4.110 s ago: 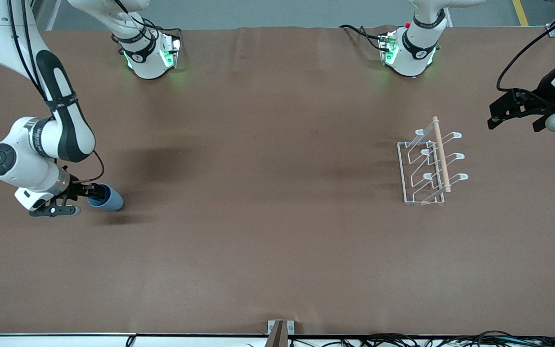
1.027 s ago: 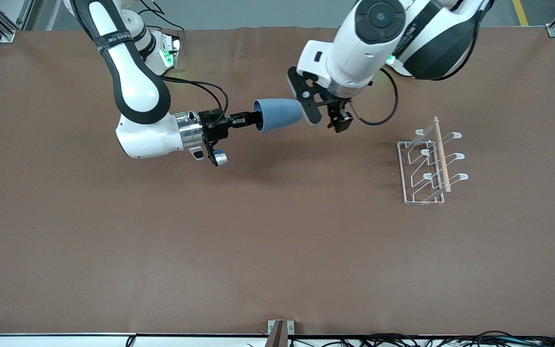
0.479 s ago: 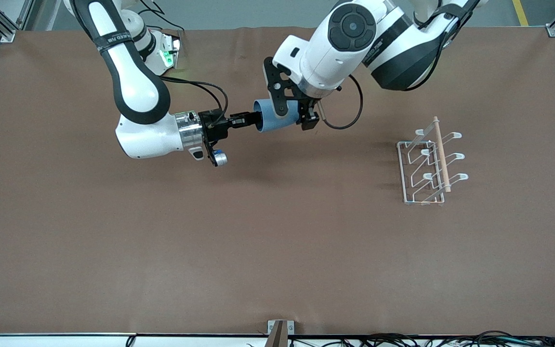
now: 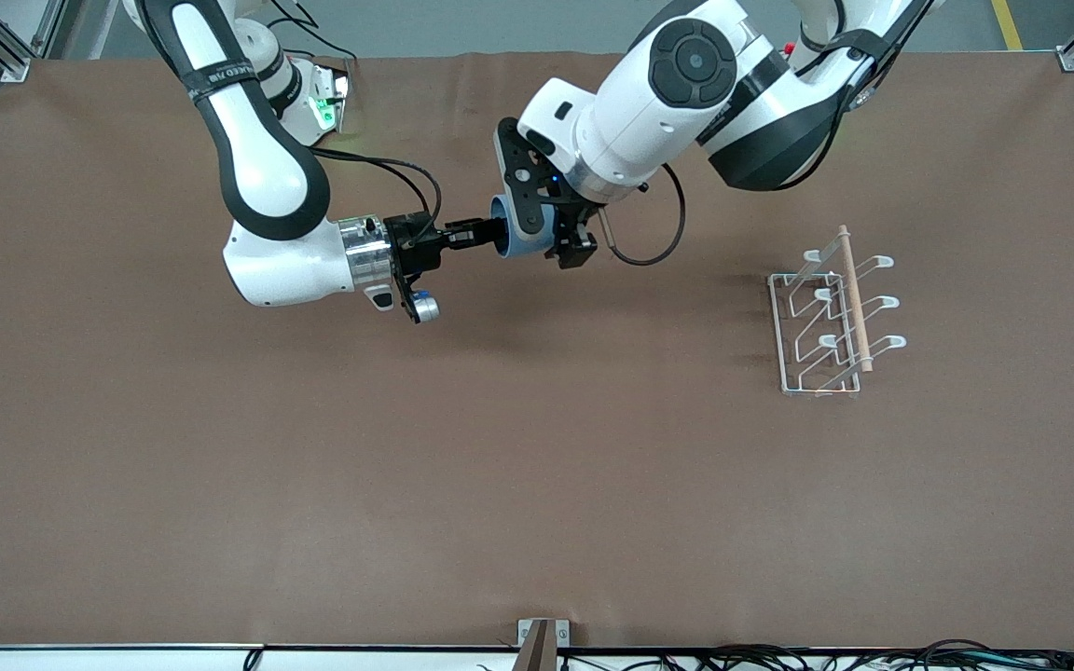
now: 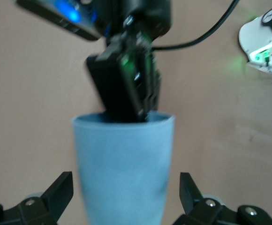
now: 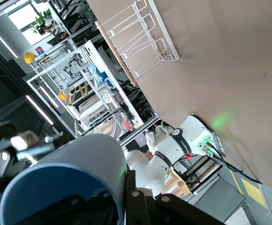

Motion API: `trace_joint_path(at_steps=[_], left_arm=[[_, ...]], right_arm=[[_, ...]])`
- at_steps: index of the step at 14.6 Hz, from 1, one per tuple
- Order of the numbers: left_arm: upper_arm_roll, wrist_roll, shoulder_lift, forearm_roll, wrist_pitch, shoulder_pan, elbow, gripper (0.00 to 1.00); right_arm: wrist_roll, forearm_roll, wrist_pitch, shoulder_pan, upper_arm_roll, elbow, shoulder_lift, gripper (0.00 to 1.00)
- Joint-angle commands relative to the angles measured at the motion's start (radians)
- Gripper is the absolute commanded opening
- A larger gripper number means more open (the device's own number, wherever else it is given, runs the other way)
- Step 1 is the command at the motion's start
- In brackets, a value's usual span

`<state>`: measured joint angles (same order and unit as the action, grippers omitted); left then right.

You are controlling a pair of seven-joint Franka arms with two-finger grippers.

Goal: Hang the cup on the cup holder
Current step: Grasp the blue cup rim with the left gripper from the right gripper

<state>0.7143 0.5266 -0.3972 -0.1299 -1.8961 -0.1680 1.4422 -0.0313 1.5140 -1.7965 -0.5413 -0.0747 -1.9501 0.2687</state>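
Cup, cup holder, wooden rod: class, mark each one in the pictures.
cup (image 5: 124,164), left wrist view, on its side wall.
cup holder (image 4: 784,331), front view, on its white wire base edge.
wooden rod (image 4: 854,298), front view, midway along it.

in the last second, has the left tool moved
Yes. The left tool has moved away from the cup holder, toward the right arm's end, and now straddles the cup.

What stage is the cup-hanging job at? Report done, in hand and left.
Done: the cup is off the table, held at its rim by the right hand. In hand: a handover, with the left hand open around the cup's body, fingers on either side. Left: carry it to the cup holder, whose prongs are all bare.
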Motion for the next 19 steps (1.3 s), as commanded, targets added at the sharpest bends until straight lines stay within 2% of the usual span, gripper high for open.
trace_joint_path(at_steps=[1,6,8,10,11,13,14,15,16,17,19], left_arm=[[0.007,0.0,-0.019,-0.02,-0.018,-0.013,0.01,1.0],[0.007,0.061,-0.04,-0.011,-0.034,-0.011,0.015,0.96],[0.007,0.067,-0.028,-0.01,-0.023,0.004,0.041,0.78],[0.005,0.143,-0.026,-0.011,0.003,0.013,0.044,0.44],[0.007,0.153,-0.025,-0.011,0.017,0.024,0.043,0.37],[0.005,0.158,-0.023,-0.011,0.031,0.025,0.041,0.31],[0.005,0.159,-0.023,-0.011,0.032,0.027,0.041,0.27],[0.005,0.159,-0.022,-0.01,0.032,0.027,0.041,0.22],[0.005,0.159,-0.022,-0.007,0.035,0.027,0.041,0.12],[0.002,0.156,-0.02,-0.005,0.058,0.028,0.04,0.07],[0.001,0.141,0.001,0.088,0.11,0.013,0.038,0.01]], right_arm=[[0.005,0.064,-0.027,-0.031,-0.007,-0.018,-0.019,0.02],[0.005,0.064,-0.021,-0.028,-0.007,-0.018,-0.019,0.02],[0.005,0.064,-0.02,-0.028,-0.007,-0.018,-0.019,0.02],[0.007,0.064,-0.017,-0.025,-0.007,-0.018,-0.019,0.04],[0.011,0.064,-0.017,-0.023,-0.008,-0.016,-0.019,0.17],[0.059,0.049,-0.027,-0.026,-0.011,-0.018,-0.02,0.59],[0.085,0.045,-0.027,-0.025,-0.014,-0.02,-0.022,1.0],[0.123,0.023,-0.026,-0.016,-0.017,-0.018,-0.025,1.0],[0.158,-0.027,-0.027,-0.005,-0.022,-0.018,-0.032,1.0],[0.184,-0.085,-0.026,0.021,-0.03,-0.018,-0.046,1.0],[0.23,-0.216,-0.026,0.081,-0.034,-0.018,-0.075,1.0]])
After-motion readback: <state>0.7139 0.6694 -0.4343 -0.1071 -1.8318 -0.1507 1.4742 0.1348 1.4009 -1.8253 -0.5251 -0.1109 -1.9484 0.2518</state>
